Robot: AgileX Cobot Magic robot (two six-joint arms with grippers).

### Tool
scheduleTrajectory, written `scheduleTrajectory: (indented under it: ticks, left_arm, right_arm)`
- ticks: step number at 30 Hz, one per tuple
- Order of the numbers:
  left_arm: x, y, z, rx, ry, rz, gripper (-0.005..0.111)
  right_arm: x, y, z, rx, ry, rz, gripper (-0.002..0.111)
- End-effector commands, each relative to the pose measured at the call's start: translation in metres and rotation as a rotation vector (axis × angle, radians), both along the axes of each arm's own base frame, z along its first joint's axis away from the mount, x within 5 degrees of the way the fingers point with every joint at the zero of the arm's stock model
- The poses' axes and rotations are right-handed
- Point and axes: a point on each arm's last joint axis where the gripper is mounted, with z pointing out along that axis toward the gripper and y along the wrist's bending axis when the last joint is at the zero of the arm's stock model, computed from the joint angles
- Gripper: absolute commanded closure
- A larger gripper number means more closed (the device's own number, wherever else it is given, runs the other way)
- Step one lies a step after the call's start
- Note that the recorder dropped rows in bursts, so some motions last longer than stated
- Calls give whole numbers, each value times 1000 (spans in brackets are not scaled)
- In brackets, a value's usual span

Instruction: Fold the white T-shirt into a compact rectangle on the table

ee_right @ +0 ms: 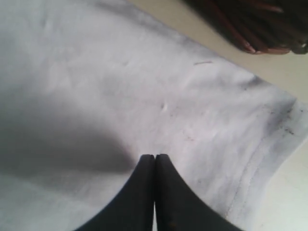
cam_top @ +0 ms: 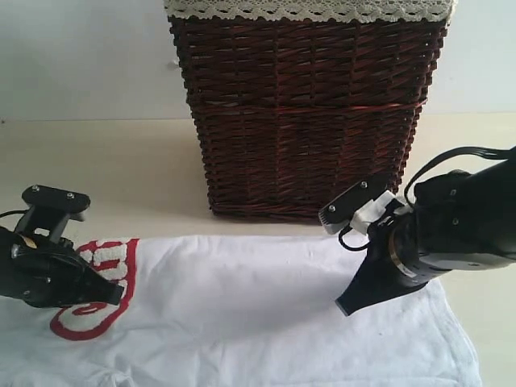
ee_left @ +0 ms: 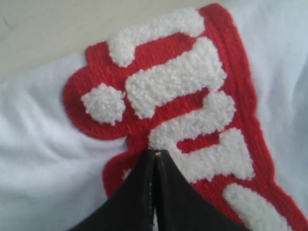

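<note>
The left gripper had its jaws pressed flat together into a single dark wedge, and the left wrist view showed its tip over the red border of the lettering. The right gripper was in the same condition: jaws pressed together, tip pointed downward over plain cloth on the right half of the garment. Whether either tip touched the cloth could not be determined from any view. The T-shirt lay spread flat on the table, filling the near part of the exterior view from the left edge to near the right edge. The lettering, fuzzy white outlined in red, sat at the left end of the T-shirt, partly hidden by the left gripper. In the right wrist view, a stitched hem ran along the edge of the T-shirt, with bare table beyond it. Light creases crossed the cloth near the middle. A dark wicker basket stood upright on the table behind the T-shirt, close to its far edge but apart from it; a lace trim ran along the top of the basket. The right gripper hung just in front of the lower right corner of the basket. The two grippers were well apart, one over each end of the T-shirt.
</note>
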Motion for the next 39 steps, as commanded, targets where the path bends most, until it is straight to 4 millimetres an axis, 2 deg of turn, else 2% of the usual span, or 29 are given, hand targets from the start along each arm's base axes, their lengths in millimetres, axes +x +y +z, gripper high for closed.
scheduleTrajectory:
  ticks: [1,8,15,20,24,28,33,36,39]
  left_arm:
    - [2,-3,2,-5,15,-14,107]
    - [0,-3,44,-57,-113,-19,107]
    - [-13,-4,67,-108,-97,-23,107]
    - [-25,-6,78,-121,-65,-68,107]
    - [-38,-24,81,-91,-33,-249,107]
    - [-63,-47,83,-78,127,-457,107]
    - [-101,-63,80,-43,339,-641,107]
    - [-126,-67,70,-3,427,-732,107]
    - [-144,-69,59,24,442,-770,107]
  right_arm:
    - [4,-7,-11,-27,14,-15,108]
    - [7,-17,-20,-32,33,-70,108]
    - [9,-14,-12,7,1,-55,108]
    - [10,-7,20,119,-109,-34,108]
    - [6,-6,55,202,-214,-53,108]
    - [-2,-6,92,321,-325,-72,108]
    - [-17,-9,128,408,-418,-76,108]
    - [-24,-11,140,440,-450,-73,108]
    - [-26,-11,144,444,-463,-66,108]
